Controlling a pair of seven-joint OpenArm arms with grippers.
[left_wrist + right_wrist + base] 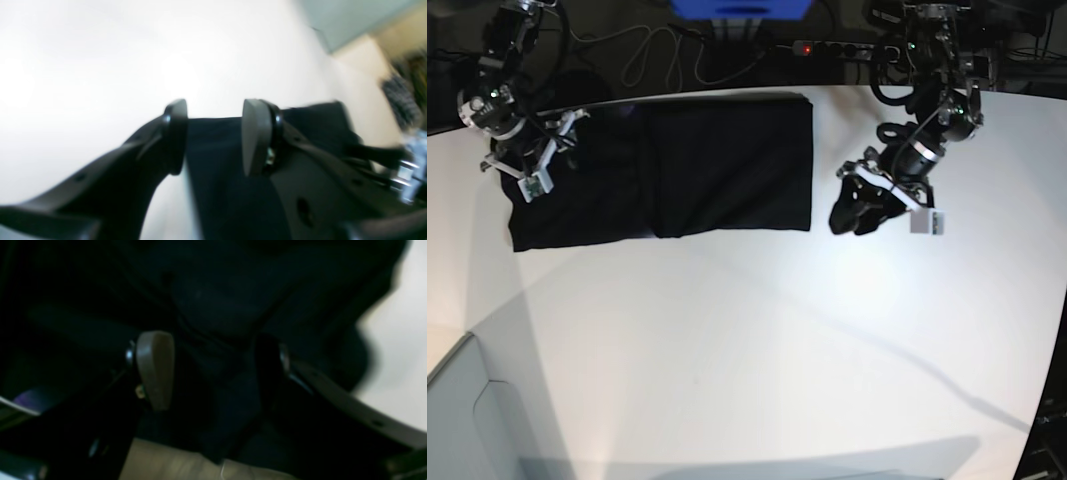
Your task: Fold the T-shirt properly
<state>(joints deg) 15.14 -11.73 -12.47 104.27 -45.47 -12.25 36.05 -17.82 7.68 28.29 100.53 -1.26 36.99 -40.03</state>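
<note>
the t-shirt (662, 170) lies flat on the far left part of the white table (757, 340), plain black side up, as a wide rectangle with a fold line running near to far a little left of its middle; its right edge is straight, its left end looks a bit ragged and rumpled; no print shows.

your right gripper (213, 370) sits over that left end, at the scene's left; its jaws stand wide apart with dark cloth below and between them, and nothing pinched that you can see; the wrist view is too dark to tell whether the pads touch the fabric. your left gripper (213, 136) hangs above bare table just beside the shirt's right edge, apart from it; its jaws are part open and empty, with the black cloth visible through the gap beyond them.

judging by this, the shirt is partly folded and the next fold is yet to be gripped; to do it well, take a corner or hem with each gripper rather than the middle of an edge; bring the left gripper across to the right edge and low enough to catch every layer; settle the right one on the rumpled left end, and close fully before lifting; lift both ends evenly, since a loose layer would sag and spoil the crease.
</note>
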